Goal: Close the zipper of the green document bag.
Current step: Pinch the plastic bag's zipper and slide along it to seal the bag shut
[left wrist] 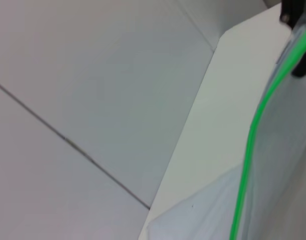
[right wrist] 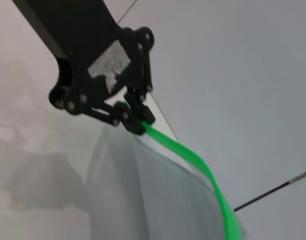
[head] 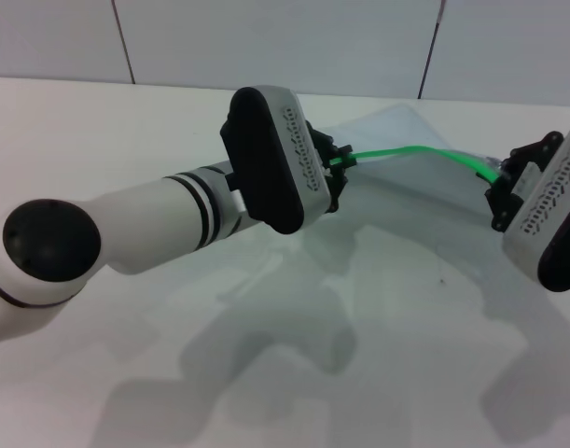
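Observation:
The green document bag (head: 406, 191) is a pale translucent pouch held up over the white table between both arms. Its zipper (head: 415, 149) is a bright green strip stretched along the top edge. My left gripper (head: 340, 173) is at the middle of the head view, shut on the strip's left end. The right wrist view shows the left gripper (right wrist: 135, 119) pinching the zipper (right wrist: 193, 157) above the bag (right wrist: 153, 200). My right gripper (head: 497, 182) is shut on the strip's right end. In the left wrist view the zipper (left wrist: 250, 145) runs up to the right gripper (left wrist: 297, 44). I cannot make out the slider.
The white table (head: 266, 373) carries the shadows of both arms. A white panelled wall (head: 266, 37) with dark seams rises right behind the table's far edge. The left forearm (head: 163, 219) reaches across the left half of the table.

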`<state>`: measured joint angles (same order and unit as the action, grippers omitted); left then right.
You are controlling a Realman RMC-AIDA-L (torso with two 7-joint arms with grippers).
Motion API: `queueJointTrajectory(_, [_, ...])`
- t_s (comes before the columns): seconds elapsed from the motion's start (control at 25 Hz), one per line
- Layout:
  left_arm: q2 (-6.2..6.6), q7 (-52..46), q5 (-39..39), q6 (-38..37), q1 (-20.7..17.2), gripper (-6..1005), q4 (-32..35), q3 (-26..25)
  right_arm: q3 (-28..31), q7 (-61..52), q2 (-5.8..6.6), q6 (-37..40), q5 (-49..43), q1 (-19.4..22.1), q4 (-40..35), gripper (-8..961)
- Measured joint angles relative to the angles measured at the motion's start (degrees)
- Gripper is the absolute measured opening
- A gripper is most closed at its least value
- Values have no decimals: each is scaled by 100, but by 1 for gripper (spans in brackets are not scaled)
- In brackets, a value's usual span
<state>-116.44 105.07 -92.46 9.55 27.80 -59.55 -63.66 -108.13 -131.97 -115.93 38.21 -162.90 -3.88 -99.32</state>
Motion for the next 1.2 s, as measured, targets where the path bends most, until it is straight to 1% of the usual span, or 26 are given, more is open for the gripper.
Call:
queueJointTrajectory(0.12, [3, -5, 20, -24, 0, 78, 56, -61, 31, 4, -5, -16, -4, 29, 0, 55])
queueJointTrajectory(0.32, [22, -2, 265, -34, -5, 78, 181, -177, 102, 4, -7, -25, -5, 51, 0, 56])
queueJointTrajectory(0.76, [20, 5, 290, -196, -63, 79, 565, -724, 262, -17, -18, -43, -14, 90, 1, 59])
queueJointTrajectory(1.2, [25, -4, 290, -208, -112, 79, 583, -851, 400, -22, -24, -42, -13, 89, 1, 62])
